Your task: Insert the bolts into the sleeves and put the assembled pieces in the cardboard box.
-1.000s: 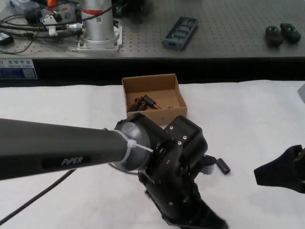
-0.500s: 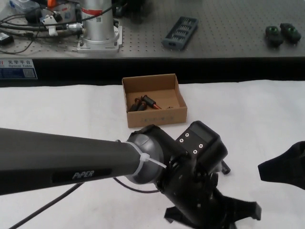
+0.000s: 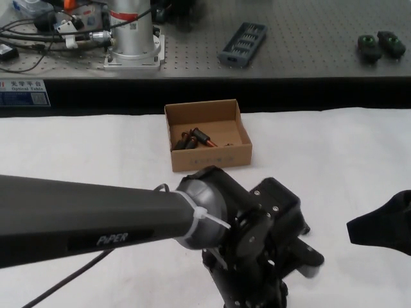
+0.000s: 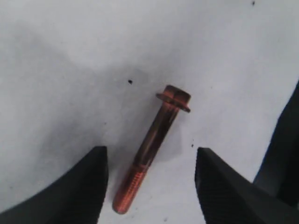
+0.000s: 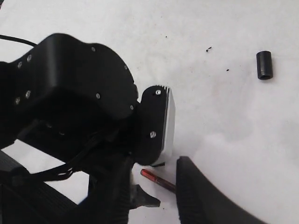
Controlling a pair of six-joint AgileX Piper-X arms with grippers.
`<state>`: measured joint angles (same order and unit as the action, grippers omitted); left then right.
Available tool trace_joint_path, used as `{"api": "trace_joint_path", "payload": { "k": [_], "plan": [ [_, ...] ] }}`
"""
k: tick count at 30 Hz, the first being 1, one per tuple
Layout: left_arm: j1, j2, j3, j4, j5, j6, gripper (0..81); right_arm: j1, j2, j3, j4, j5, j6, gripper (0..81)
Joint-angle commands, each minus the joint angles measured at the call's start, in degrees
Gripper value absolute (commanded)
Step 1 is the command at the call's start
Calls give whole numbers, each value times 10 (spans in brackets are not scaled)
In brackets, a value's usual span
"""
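- White cloth (image 3: 347, 147) over the bench, nothing new on it. Biggest mover?
- Left arm (image 3: 77, 218). Over the last second its wrist slid toward the right and rolled. Half a second back the fingers were splayed at the high view's lower edge; now the wrist block covers them.
- Cardboard box (image 3: 212, 157)?
- Unmoved, beyond the arm, several assembled pieces (image 3: 192, 138) inside.
- Right gripper (image 3: 363, 228)?
- Parked at the right edge. Clenched or released, cannot tell.
- Left gripper (image 4: 150, 156)?
- Released, empty. Spread to either side of the bolt (image 4: 154, 144) at its threaded end, touching nothing.
- Sleeve (image 5: 264, 65)?
- Loose on the cloth, apart from the left gripper.
- Bolt itself?
- Flat on the cloth, head pointing away from the wrist camera, ungrasped.
- Meaning?
- The roll looks like lining the jaws up across the shank. Pick not yet made; insertion and boxing of this pair remain.
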<state>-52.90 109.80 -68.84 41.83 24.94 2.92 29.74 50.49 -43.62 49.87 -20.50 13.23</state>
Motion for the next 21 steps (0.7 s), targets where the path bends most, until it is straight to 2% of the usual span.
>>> {"api": "trace_joint_path", "payload": {
  "k": [1,7,10,18,21],
  "plan": [
    [-7,2,2,44,-110,89,419,-3,-4,-7,-5,-11,0,250],
    [-12,2,2,50,-171,147,346,-3,-4,-7,-5,-11,0,250],
    [-23,4,2,38,-187,153,345,-3,-4,-7,-5,-11,0,250],
    [-96,27,2,19,-232,172,345,-3,-4,-7,-5,-11,0,250],
    [-108,32,2,19,-232,139,345,-3,-4,-7,-5,-11,0,250]
  ]
}}
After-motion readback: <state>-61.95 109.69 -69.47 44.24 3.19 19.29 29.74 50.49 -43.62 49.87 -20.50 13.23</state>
